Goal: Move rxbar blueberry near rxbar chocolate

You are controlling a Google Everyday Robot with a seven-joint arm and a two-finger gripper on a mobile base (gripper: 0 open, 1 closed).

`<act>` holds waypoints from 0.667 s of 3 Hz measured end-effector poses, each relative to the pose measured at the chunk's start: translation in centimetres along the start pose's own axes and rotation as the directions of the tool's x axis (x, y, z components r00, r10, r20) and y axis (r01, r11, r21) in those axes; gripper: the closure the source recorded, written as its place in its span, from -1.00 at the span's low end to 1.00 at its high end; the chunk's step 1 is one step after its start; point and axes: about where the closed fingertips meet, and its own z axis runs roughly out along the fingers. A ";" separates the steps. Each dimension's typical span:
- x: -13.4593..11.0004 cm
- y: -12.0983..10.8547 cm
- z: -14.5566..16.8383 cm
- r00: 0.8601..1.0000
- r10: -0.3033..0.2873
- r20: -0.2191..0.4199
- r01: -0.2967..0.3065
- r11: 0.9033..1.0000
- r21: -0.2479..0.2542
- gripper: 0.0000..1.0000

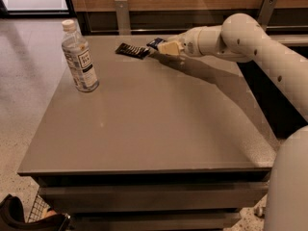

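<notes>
The water bottle [79, 57] stands upright well to the left of the rxbar chocolate [132, 50] and poses no obstacle there. The rxbar chocolate lies flat on the grey table [154, 124], close to its far edge.

Just to the right of the rxbar chocolate, the dark-blue end of the rxbar blueberry [156, 43] pokes out of the gripper [163, 46]. The gripper's cream fingers are pressed onto the wrapper, pinching it. Whether the bar's free end touches the tabletop or hangs just above it cannot be told. The white arm [240, 37] reaches in from farther right of the rxbar chocolate.

The blueberry bar is probably very light, a thin slick foil wrapper around a firm, slightly bendable bar, and not fragile. A flat pinch across its short width suits it best. Held near one end, as it appears here, the free end may sag or swivel, so a gentle, low set-down seems wise.

The far table edge runs just behind the rxbar chocolate, and a bar released beyond it could slide off toward the wall. The safer room is on the near side and the right side of the rxbar chocolate, where the table is bare. A nudge from the wrapper or the fingers could easily shift the equally light chocolate bar.
</notes>
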 end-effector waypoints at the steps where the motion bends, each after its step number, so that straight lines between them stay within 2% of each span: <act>1: 0.9 2.4 1.3 0.999 0.032 0.025 -0.031 0.999 -0.028 0.57; 2: 0.9 2.9 1.8 0.999 0.035 0.026 -0.034 0.999 -0.037 0.12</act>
